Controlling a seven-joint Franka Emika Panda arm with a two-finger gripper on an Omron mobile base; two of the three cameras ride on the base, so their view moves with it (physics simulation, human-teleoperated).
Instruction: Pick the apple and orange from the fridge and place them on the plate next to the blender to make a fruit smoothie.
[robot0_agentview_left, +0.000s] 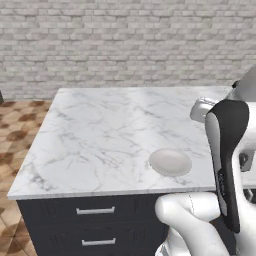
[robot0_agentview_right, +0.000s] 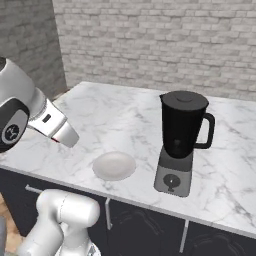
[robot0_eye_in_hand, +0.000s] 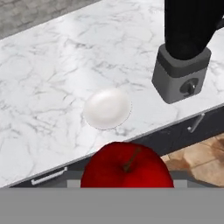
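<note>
Now the jaws are gripping the apple (robot0_eye_in_hand: 127, 168), up in the air just off the worktop (robot0_agentview_left: 100, 135) edge. Next, the arm should carry it slowly over the plate (robot0_eye_in_hand: 107, 108) beside the blender (robot0_agentview_right: 182, 137), go low, then let go so it won't roll.

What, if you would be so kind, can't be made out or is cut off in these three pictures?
- Hand view: the glossy red apple is cut off below by the grey band; the end effector's fingertips are hidden behind it.
- Hand view: the black jar-shaped blender loses its lid and jar top at the upper edge.
- Left base view: the white arm covers the marble counter's right side.
- Right base view: the shallow round white plate looks bare.
</note>
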